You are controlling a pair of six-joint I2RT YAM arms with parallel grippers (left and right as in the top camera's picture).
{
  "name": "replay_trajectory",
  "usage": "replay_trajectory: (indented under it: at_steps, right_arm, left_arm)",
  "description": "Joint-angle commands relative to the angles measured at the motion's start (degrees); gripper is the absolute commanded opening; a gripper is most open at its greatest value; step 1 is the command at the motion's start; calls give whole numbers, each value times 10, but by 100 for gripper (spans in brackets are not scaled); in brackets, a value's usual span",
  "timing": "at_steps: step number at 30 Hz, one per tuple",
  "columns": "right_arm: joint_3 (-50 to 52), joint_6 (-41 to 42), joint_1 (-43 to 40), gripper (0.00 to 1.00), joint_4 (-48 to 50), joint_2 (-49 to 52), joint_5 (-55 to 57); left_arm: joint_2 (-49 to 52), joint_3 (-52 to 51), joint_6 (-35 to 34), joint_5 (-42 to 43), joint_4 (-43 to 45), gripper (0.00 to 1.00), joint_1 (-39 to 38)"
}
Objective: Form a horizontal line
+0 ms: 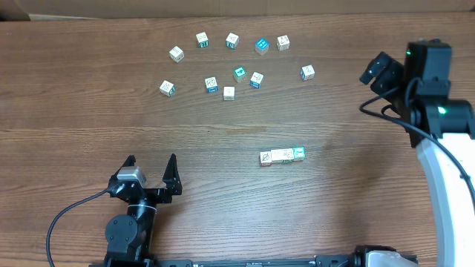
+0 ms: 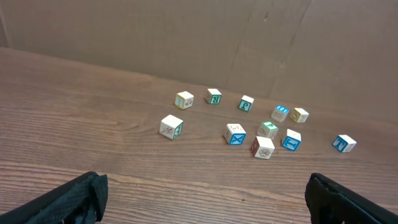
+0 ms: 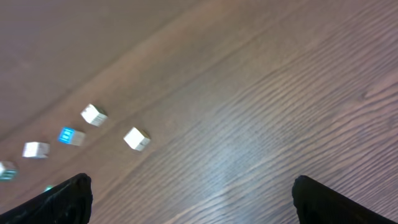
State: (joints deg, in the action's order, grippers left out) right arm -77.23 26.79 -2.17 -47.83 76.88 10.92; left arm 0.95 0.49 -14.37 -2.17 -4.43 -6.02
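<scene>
Task looks mostly done, judging by the layout. The horizontal line [image 1: 282, 155] already lies on the table [image 1: 89, 111]: a short row of approx. four small cubes, touching side to side. Neither arm holds anything, so no placement is in hand right now.

What's left is prob. only a small straighten. In the overhead view the row runs a touch slanted, w/ its right end slightly farther from the robot than its left end. Whether more of the loose cubes [image 1: 228, 93] should join can't be told. Eleven or so lie scattered toward the far side, well apart from the row.

Look of the row: white-sided cubes w/ tan/white picture tops and one green face at the right end. The pics on the faces are too small to read. No gaps show btwn the cubes.

Location: right of centre, nearer the robot than the scatter, well apart from both grippers. It's not in either wrist view.

The left gripper [image 1: 152, 159] is at the near edge, left of the row, fingers spread wide w/ nothing btwn them. The right gripper [image 1: 377, 72] is at the far right. Its wrist view shows the fingers [image 3: 56, 199] wide apart and empty over bare wood.
</scene>
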Motion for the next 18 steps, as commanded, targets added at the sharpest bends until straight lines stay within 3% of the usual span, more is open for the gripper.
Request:
replay_trajectory:
  at_steps: [1,18]
  right_arm:
    - [2,2,-2,100,2,-33,4]
    - [2,2,-1,100,2,-46,4]
  left_arm:
    - [-7,-2,16,3,1,100,-4]
    - [-7,-2,16,3,1,100,-4]
